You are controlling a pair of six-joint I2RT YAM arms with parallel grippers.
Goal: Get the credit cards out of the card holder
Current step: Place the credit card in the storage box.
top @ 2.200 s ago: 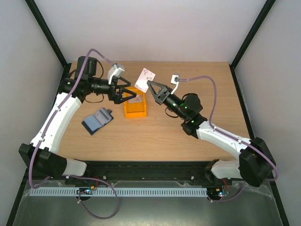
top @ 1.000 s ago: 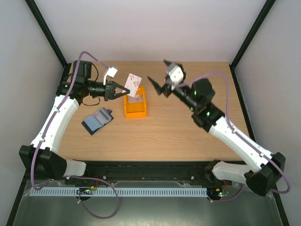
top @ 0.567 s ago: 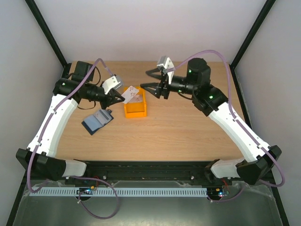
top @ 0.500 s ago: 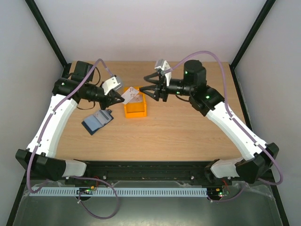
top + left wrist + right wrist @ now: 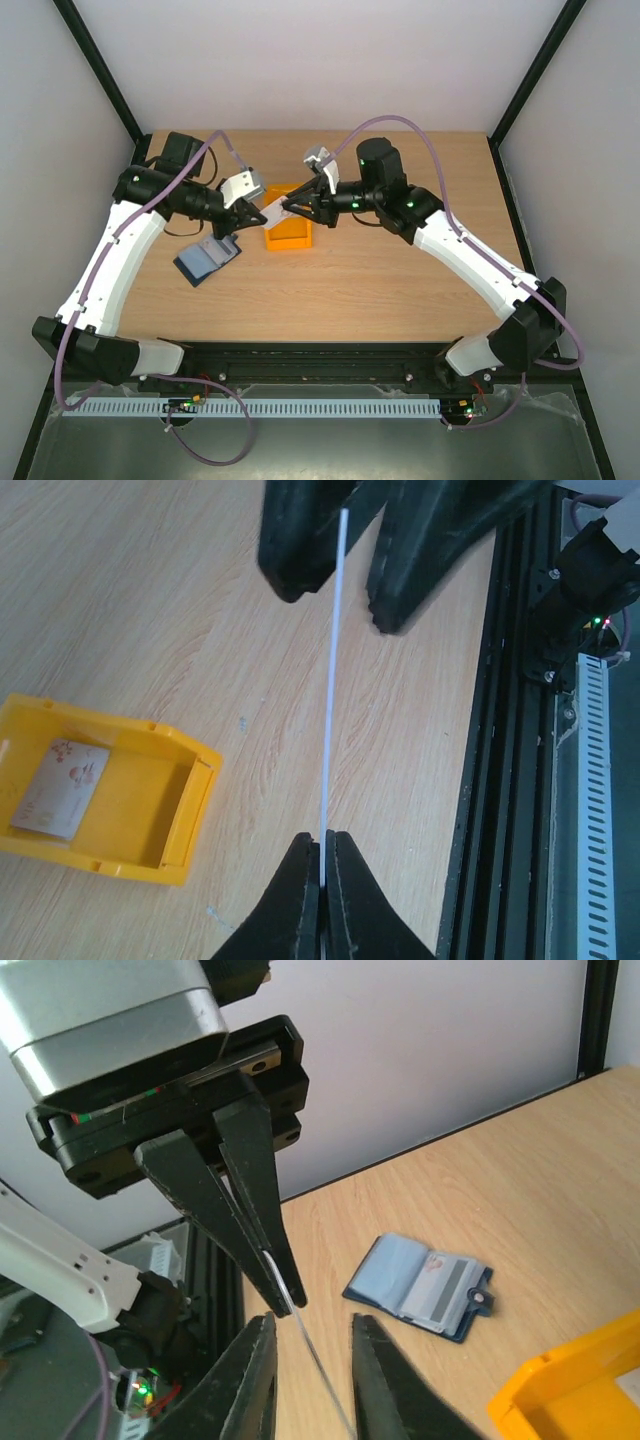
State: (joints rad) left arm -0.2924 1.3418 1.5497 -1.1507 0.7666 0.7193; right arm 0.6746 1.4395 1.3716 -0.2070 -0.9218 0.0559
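Note:
My left gripper (image 5: 322, 845) (image 5: 262, 213) is shut on the near end of a white credit card (image 5: 333, 680) (image 5: 273, 211), seen edge-on and held in the air beside the bin. My right gripper (image 5: 312, 1320) (image 5: 291, 207) faces it. Its fingers (image 5: 290, 540) stand on either side of the card's (image 5: 310, 1345) far end with a gap on each side. The navy card holder (image 5: 205, 257) (image 5: 415, 1285) lies open on the table to the left, with a card (image 5: 447, 1285) showing in its sleeve.
An orange bin (image 5: 288, 240) (image 5: 110, 860) (image 5: 570, 1390) stands mid-table just past the two grippers, with one card (image 5: 60, 788) lying flat inside. The black rail at the table's near edge (image 5: 510, 780) runs well clear of the left gripper.
The right arm has swung left from the back of the table to the left gripper's card, and its jaws have narrowed around the card's end. The left gripper came down a little with the card.

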